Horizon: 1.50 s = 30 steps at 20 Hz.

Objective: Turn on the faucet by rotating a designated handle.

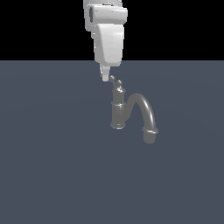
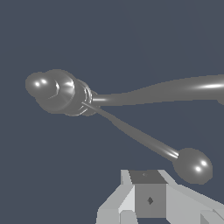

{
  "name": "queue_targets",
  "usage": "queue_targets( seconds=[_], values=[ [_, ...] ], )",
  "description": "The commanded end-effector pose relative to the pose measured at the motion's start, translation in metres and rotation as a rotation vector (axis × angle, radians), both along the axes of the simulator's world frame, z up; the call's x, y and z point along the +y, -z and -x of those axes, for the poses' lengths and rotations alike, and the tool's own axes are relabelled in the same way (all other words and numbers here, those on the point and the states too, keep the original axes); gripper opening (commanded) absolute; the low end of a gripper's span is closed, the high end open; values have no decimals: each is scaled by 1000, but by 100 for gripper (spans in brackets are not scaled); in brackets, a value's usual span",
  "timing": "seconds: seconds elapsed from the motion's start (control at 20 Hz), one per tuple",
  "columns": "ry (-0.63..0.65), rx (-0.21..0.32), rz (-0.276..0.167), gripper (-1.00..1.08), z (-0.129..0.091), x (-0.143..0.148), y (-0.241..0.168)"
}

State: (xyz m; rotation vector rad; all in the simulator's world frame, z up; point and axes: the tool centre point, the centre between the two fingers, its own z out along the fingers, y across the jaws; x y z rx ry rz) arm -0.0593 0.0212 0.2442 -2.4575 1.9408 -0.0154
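The dark grey faucet (image 1: 118, 109) stands on the floor, its thick arched spout (image 1: 146, 111) curving down toward the exterior view's right. The thin handle (image 1: 113, 79) rises from the column's side below the knob finial (image 1: 119, 83). My gripper (image 1: 105, 76) hangs straight down just to the exterior view's left of the handle's tip, close to it; whether they touch is unclear. Its fingers show no gap and hold nothing. In the wrist view the handle (image 2: 140, 136) runs from the column (image 2: 65, 92) to its ball tip (image 2: 192, 165), right by my gripper (image 2: 148, 186).
A flat dark blue-grey floor (image 1: 52, 166) surrounds the faucet. The white arm (image 1: 107, 35) comes down from above. The spout (image 2: 175, 89) stretches across the wrist view beyond the handle.
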Motion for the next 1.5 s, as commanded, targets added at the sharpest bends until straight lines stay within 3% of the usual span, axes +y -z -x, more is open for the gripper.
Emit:
queue_targets(
  seconds=[0.0, 0.15, 0.25, 1.25, 1.3, 1.35, 1.45],
  values=[
    [14, 12, 2, -100, 11, -18, 2],
    [13, 14, 2, -100, 20, -30, 2],
    [-2, 6, 1, -100, 15, -18, 0],
    [13, 14, 2, -100, -4, -127, 2],
    [13, 14, 2, -100, -4, -127, 2],
    [-18, 11, -1, -100, -6, -105, 0],
    [-16, 11, -1, -100, -12, -110, 0]
  ],
)
